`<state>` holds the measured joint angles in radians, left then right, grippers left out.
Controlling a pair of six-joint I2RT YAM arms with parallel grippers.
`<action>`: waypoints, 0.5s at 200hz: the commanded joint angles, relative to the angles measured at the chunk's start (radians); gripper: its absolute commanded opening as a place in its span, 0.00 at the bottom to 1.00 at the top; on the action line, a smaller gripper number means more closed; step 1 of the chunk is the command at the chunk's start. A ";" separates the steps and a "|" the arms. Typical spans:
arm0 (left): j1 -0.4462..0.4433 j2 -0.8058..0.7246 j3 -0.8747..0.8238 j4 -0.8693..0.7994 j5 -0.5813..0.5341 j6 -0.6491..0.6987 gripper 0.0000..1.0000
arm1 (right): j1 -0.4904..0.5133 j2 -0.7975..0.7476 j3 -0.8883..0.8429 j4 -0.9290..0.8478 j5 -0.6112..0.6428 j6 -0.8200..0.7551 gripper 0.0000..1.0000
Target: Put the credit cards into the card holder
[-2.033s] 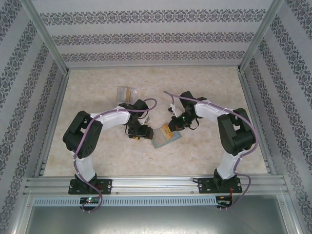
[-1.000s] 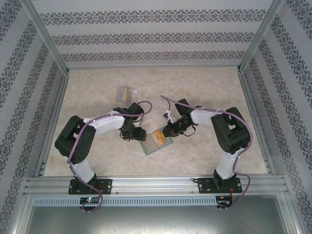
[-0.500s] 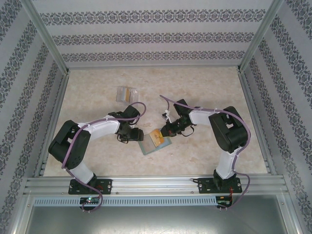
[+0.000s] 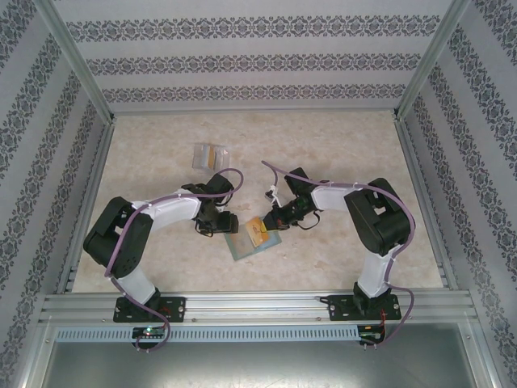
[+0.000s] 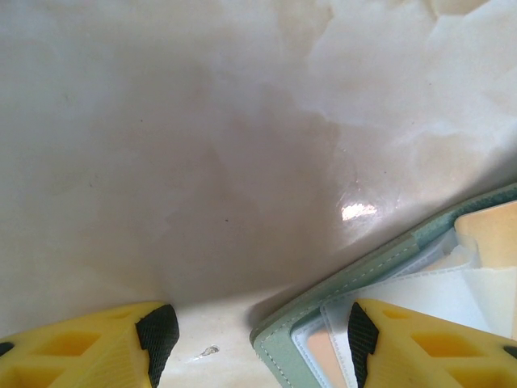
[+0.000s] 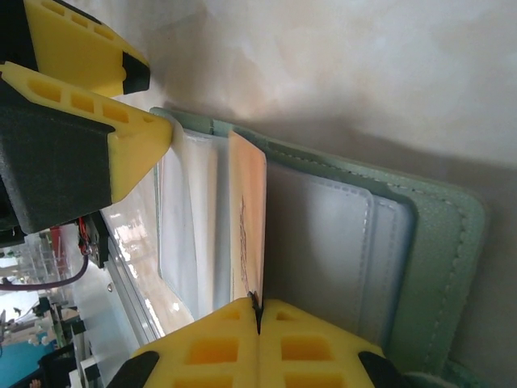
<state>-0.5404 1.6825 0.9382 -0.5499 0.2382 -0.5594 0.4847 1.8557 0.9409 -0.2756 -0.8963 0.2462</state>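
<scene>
**Step in hand:** seating the orange card [image 6: 246,218] in a pocket of the card holder [image 6: 436,242].

**Position.** The card holder lies open on the table [image 4: 339,259], between the two arms. The right gripper [image 6: 258,311] is pressed together on one short edge of the orange card, pinching it. The card stands on edge between the clear sleeves and the pale inner pocket. The left gripper [image 5: 258,335] is spread, straddling a corner of the card holder — one finger over the sleeves, the other over bare table.

**Procedure.**
- Press the left finger onto the page first. An unpinned holder will likely slide under the push.
- Tilt the card flatter, parallel to the pocket slit.
- Push along the slot — not downward, which would likely buckle the sleeve.
- Release only once most of the card is seated.

A clear stand [image 4: 210,153] sits well apart, toward the back.
</scene>
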 commanded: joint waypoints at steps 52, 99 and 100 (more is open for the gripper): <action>0.014 -0.020 -0.104 -0.041 0.050 -0.020 0.64 | 0.006 -0.031 -0.042 0.081 -0.006 0.076 0.00; 0.014 -0.206 -0.253 0.029 0.056 -0.162 0.60 | -0.045 0.009 -0.028 0.064 -0.005 0.044 0.00; 0.014 -0.208 -0.257 0.033 0.058 -0.163 0.59 | -0.045 0.008 -0.029 0.063 -0.004 0.044 0.00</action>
<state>-0.5343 1.5211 0.7723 -0.4519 0.2722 -0.6224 0.4648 1.8530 0.9134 -0.2111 -0.9092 0.3119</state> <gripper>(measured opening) 0.630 0.039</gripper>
